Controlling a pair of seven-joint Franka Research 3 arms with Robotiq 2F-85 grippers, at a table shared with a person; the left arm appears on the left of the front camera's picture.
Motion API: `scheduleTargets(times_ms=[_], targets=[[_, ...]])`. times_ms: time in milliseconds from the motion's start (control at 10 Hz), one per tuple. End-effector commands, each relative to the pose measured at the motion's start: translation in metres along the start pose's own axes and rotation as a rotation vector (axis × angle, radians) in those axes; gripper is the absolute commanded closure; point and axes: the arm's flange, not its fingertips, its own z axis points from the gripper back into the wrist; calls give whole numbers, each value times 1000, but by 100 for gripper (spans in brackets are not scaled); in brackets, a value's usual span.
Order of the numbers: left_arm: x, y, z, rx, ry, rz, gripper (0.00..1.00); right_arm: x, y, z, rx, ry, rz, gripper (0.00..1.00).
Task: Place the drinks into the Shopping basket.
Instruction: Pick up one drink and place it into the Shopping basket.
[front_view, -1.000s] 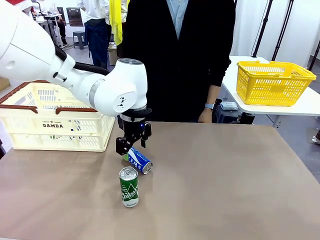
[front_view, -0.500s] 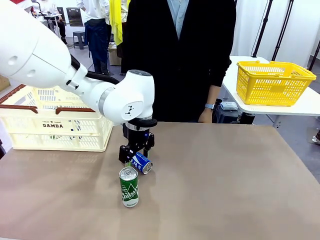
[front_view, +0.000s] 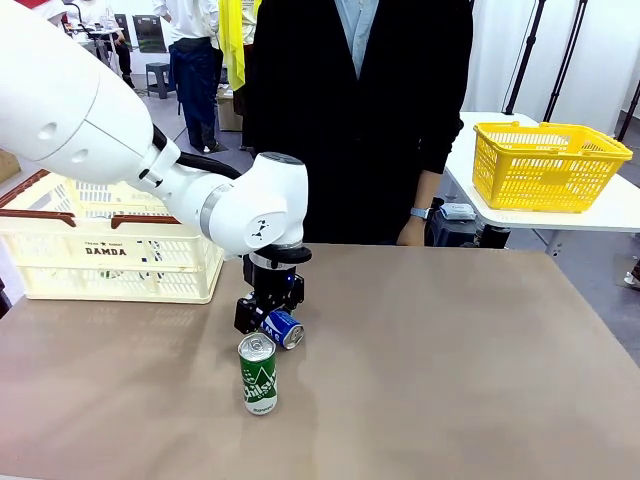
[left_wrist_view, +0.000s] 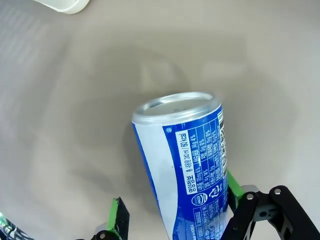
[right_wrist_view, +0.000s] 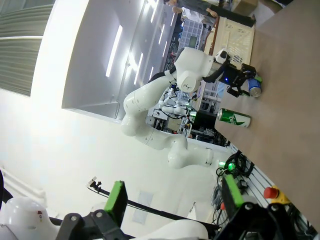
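Well, the left jaws are spread wide and set down around the blue can (front_view: 283, 328), which lies on its side on the counter (front_view: 450, 380). One green pad (left_wrist_view: 119, 220) is clear of it and the other is close against it. Just nearer the robot, the green can (front_view: 258, 375) stands upright. Both cans are outside the basket (front_view: 110, 255), which sits at the counter's far left. The right jaws gape wide too, empty, well away from the cans. A person (front_view: 360, 110) stands across the counter.
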Motion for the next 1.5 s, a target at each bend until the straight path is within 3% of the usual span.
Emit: scheduleTargets(times_ms=[0, 100, 800, 1100, 1200, 1400], targets=[[-4, -4, 4, 14, -45, 28, 60, -1, 4, 0, 5, -6, -16, 0], [-5, -3, 3, 7, -51, 22, 100, -1, 4, 0, 5, -6, -16, 0], [-3, 4, 10, -36, -30, 24, 100, -1, 4, 0, 5, -6, -16, 0], [1, 18, 40, -97, -8, -59, 100, -1, 4, 0, 5, -6, -16, 0], [4, 33, 72, -104, -13, -148, 100, -1, 4, 0, 5, -6, -16, 0], [7, 67, 134, -124, 53, -476, 100, -1, 4, 0, 5, -6, -16, 0]])
